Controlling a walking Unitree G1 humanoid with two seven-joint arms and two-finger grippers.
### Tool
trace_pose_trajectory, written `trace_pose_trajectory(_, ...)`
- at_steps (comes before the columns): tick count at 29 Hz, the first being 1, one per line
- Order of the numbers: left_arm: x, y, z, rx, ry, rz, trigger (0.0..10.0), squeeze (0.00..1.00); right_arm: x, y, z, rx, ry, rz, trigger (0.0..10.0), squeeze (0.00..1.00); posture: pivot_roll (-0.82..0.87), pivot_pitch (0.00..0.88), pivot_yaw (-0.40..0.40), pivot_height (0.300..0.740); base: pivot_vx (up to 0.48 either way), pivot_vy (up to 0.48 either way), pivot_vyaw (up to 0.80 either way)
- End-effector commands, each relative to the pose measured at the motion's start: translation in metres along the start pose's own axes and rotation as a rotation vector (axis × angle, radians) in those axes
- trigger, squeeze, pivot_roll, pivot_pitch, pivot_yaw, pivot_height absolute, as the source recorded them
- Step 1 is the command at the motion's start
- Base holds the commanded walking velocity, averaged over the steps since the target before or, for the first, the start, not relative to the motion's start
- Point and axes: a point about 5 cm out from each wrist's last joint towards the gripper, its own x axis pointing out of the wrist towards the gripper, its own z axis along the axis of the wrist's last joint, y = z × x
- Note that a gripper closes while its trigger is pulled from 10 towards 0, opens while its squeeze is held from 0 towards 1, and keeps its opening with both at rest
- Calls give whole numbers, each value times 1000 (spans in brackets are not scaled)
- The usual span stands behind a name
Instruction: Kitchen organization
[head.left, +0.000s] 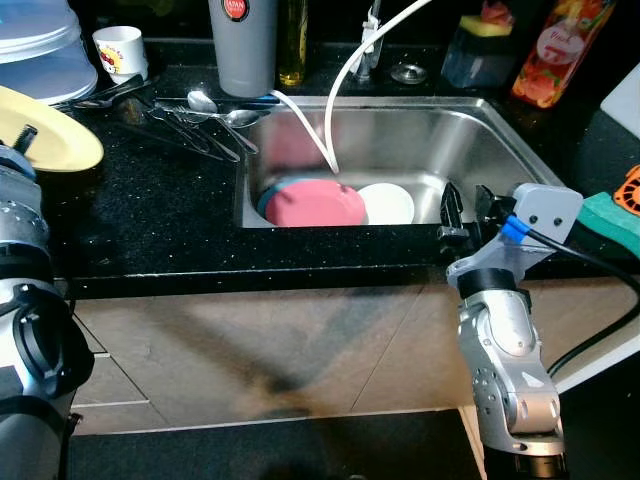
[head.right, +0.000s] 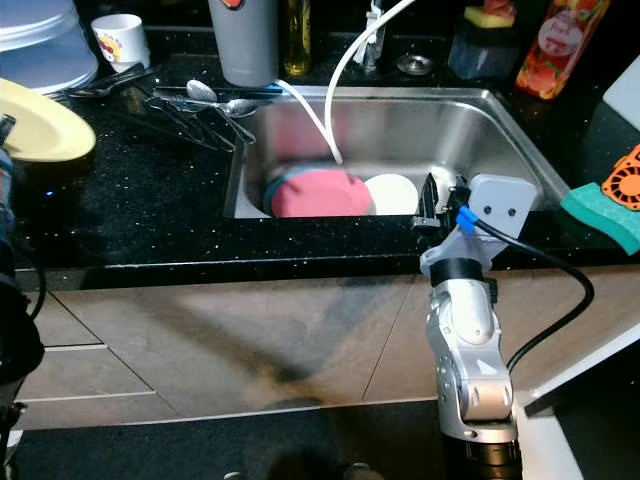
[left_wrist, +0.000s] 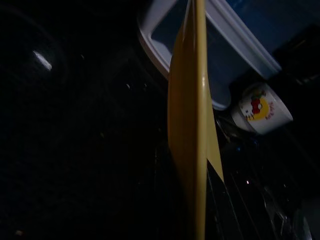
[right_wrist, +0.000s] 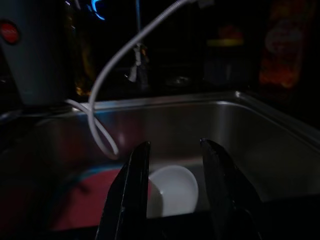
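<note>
Plates sit in two places. One, the yellow plate (head.left: 45, 130), is clamped edge-on between my left fingers, held over the black counter (head.left: 150, 210) at my far left; past its rim I see a white mug (left_wrist: 260, 107) with a red and yellow print and a pale tub (left_wrist: 220, 45) just beyond it. The pink plate (head.left: 315, 205) lies in the sink (head.left: 480, 130), stacked on a blue one (head.left: 268, 195), with a white bowl (head.left: 388, 203) touching it on the side nearer my right gripper (right_wrist: 175, 165). My right fingers are parted a moderate way, holding nothing, poised at the sink's front edge with the bowl straight ahead between them and lower down. A white hose (head.left: 335, 100) hangs into the sink ahead of them. Spoons (head.left: 215, 110) lie on the counter beside the sink, near a grey cup (head.left: 243, 45).
</note>
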Motion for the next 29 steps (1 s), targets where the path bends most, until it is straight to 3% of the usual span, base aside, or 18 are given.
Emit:
trace_pose_trajectory(1,-3,3,-28,-2,132,12,10000,0,-7,1,2,-6,12,-8,10000,0,-22,227,23,740,0,0,0)
trace_pose_trajectory(10,-3,-3,-35,13,154,-8,10000,0,-14,2,1,-1,35,-19,10000,0,-33,221,39,740,0,0,0)
trace_pose_trajectory(13,-1,-6,-11,142,-19,1,10000,0,-15,2,1,-4,40,-25,10000,0,-38,199,37,740,0,0,0)
trace_pose_trajectory(14,-1,-6,-11,142,-19,1,10000,0,-15,2,1,-4,40,-25,10000,0,-38,199,37,740,0,0,0)
trace_pose_trajectory(15,-1,-14,2,179,-110,-28,10000,0,-14,1,1,-5,40,-24,10000,0,-41,188,34,740,0,0,0)
trace_pose_trajectory(18,-22,-83,58,303,-471,-299,10000,0,-9,0,4,-9,24,-22,10000,0,-41,159,26,740,0,0,0)
trace_pose_trajectory(20,-41,-116,73,359,-611,-424,10000,0,-6,0,4,-8,15,-21,10000,0,-34,137,26,740,0,0,0)
trace_pose_trajectory(22,-54,-145,59,302,-553,-590,10000,0,-1,1,5,-6,3,-18,10000,0,-35,97,30,740,0,0,0)
trace_pose_trajectory(23,-58,-157,35,282,-437,-693,10000,0,1,2,5,-4,-5,-17,10000,0,-39,79,34,740,0,0,0)
trace_pose_trajectory(26,-62,-164,18,270,-356,-759,10000,0,3,3,5,-3,-10,-18,10000,0,-39,74,35,740,0,0,0)
trace_pose_trajectory(27,-66,-168,-13,222,-188,-818,10000,0,4,3,6,-3,-18,-20,10000,0,-45,60,41,740,0,0,0)
trace_pose_trajectory(28,-66,-168,-13,222,-188,-818,10000,0,4,3,6,-3,-18,-20,10000,0,-45,60,41,740,0,0,0)
trace_pose_trajectory(29,-78,-168,-62,219,21,-882,10000,0,6,2,7,-4,-28,-27,10000,0,-52,38,49,740,0,0,0)
